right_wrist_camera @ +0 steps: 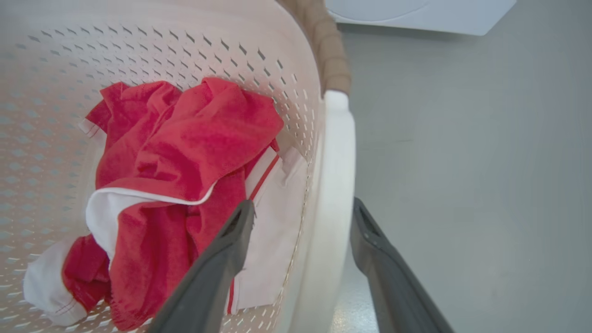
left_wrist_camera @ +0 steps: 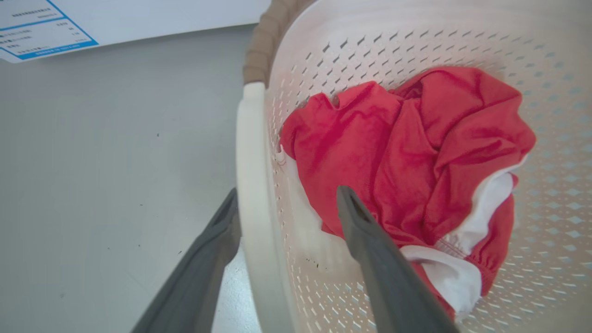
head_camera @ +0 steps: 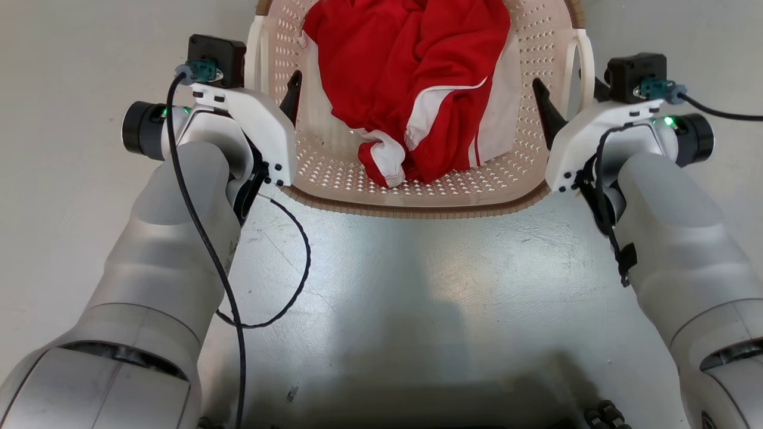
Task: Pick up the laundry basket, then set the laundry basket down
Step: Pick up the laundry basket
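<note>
the floor (head_camera: 417,280) is a smooth, hard, pale grey surface. in the head view its middle stretch looks cooler and glossy, with soft bright patches of reflected light, fine scratches and a few dark specks. toward the left and right edges it reads flatter, nearly off-white. a broad dim shadow lies across the bottom of that view. in the left wrist view a white panel (left_wrist_camera: 152,16) runs along the top edge, bearing a label (left_wrist_camera: 39,27) with a blue border and print too small to read. in the right wrist view a white casing (right_wrist_camera: 416,14) with a curved moulding sits at the top, throwing a soft shadow on the floor. the light is even and diffuse.
</note>
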{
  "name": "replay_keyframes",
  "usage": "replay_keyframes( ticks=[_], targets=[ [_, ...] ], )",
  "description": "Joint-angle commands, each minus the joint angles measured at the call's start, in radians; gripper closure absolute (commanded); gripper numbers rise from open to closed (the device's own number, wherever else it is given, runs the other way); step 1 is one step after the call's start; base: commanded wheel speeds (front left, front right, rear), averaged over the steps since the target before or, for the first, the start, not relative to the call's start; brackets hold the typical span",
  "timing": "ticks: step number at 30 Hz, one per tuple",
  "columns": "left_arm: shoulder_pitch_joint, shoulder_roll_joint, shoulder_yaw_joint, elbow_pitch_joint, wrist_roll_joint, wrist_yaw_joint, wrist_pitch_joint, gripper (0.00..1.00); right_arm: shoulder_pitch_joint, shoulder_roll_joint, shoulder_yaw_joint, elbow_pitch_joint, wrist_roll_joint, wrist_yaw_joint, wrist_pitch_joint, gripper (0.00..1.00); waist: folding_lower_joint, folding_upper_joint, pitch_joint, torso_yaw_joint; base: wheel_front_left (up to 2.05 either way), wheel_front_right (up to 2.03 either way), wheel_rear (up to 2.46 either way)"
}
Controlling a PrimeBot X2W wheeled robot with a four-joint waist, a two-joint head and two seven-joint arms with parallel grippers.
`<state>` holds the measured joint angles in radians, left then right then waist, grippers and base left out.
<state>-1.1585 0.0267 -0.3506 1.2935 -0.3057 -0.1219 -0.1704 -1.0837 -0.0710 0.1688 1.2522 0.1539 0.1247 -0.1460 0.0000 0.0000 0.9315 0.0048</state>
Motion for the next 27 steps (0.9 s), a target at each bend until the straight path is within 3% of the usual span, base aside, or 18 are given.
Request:
replay_keyframes(
  ticks=[1,3,4,5,15,27],
  targets=[
    [0.001,0.029,0.005,-0.005,-0.007,0.002,0.0,0.0,0.016,0.021,0.019,-0.003,0.011,0.006,-0.017,0.0,0.0,0.0,-0.001,0.001,0.0,0.0,0.0],
    [0.004,0.028,-0.003,-0.005,-0.008,0.001,0.001,0.0,0.012,0.021,0.02,-0.007,0.013,0.006,-0.033,0.95,0.0,0.0,-0.002,0.002,0.0,0.0,0.0],
    [0.005,0.028,-0.006,-0.005,-0.009,0.0,0.0,0.67,0.012,0.021,0.021,-0.006,0.017,0.006,-0.033,1.0,0.0,0.0,-0.002,0.002,0.0,0.0,0.0],
    [0.006,0.027,-0.008,-0.005,-0.011,0.0,-0.003,1.0,0.012,0.021,0.024,-0.004,0.02,0.006,-0.029,1.0,0.0,0.0,-0.002,0.002,0.0,0.0,0.0],
    [0.039,0.024,-0.059,-0.027,-0.055,0.005,-0.008,1.0,0.031,0.021,0.058,0.005,0.055,0.006,-0.015,1.0,0.0,0.0,-0.023,-0.004,0.0,0.0,0.0],
    [0.104,0.024,-0.129,-0.029,-0.132,0.022,0.027,1.0,0.096,0.021,0.113,0.017,0.12,0.006,0.051,1.0,0.0,0.0,-0.138,0.002,0.0,0.0,0.0]
  ],
)
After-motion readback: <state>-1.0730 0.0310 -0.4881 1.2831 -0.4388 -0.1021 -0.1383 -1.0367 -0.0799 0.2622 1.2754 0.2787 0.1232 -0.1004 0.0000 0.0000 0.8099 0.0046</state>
